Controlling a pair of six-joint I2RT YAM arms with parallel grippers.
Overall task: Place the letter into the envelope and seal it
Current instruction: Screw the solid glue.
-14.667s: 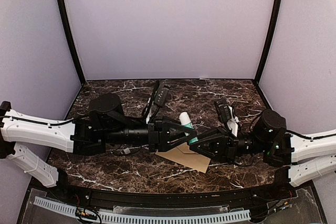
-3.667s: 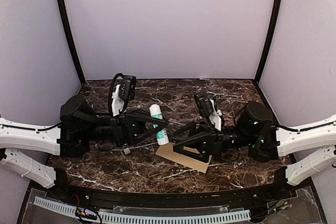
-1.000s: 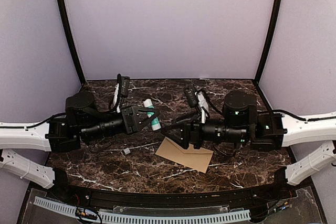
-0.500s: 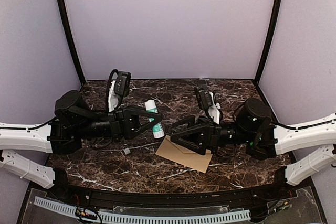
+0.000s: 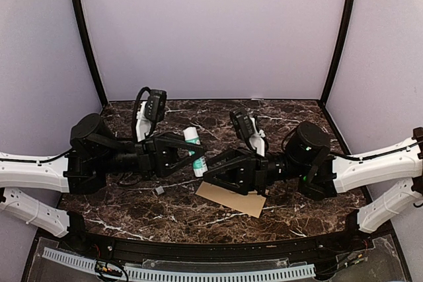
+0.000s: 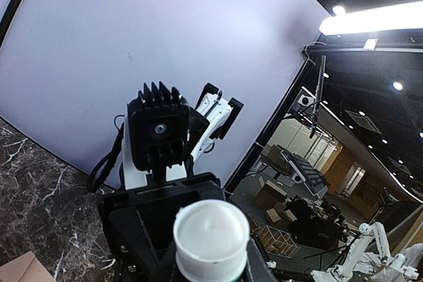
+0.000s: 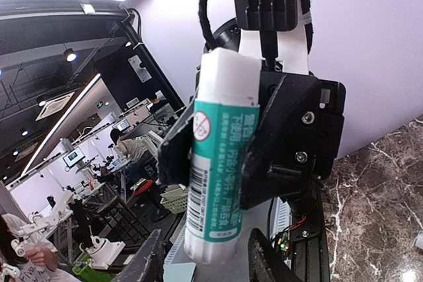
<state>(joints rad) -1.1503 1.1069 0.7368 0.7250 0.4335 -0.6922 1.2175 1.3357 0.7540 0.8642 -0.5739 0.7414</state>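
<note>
The tan envelope [image 5: 232,198] lies flat on the marble table, under my right arm; its corner [image 6: 18,270] shows in the left wrist view. The letter is out of view. My left gripper [image 5: 197,149] is shut on a white and green glue stick [image 5: 195,150], held above the table and pointing at the right arm. In the right wrist view the stick [image 7: 221,163] hangs clamped by the left fingers [image 7: 173,144]. My right gripper [image 7: 206,263] is open, its fingers either side of the stick's free end with gaps showing. The stick's white end [image 6: 211,229] shows at the bottom of the left wrist view.
A small grey scrap [image 5: 158,190] lies on the table [image 5: 297,113] left of the envelope. Both arms meet over the table's middle, wrist cameras facing each other. Lilac walls close in the back and sides.
My right gripper has swung left and up to the stick's free end, and its jaws have widened. The left arm has closed its gripper on the stick and drawn it to the left.
</note>
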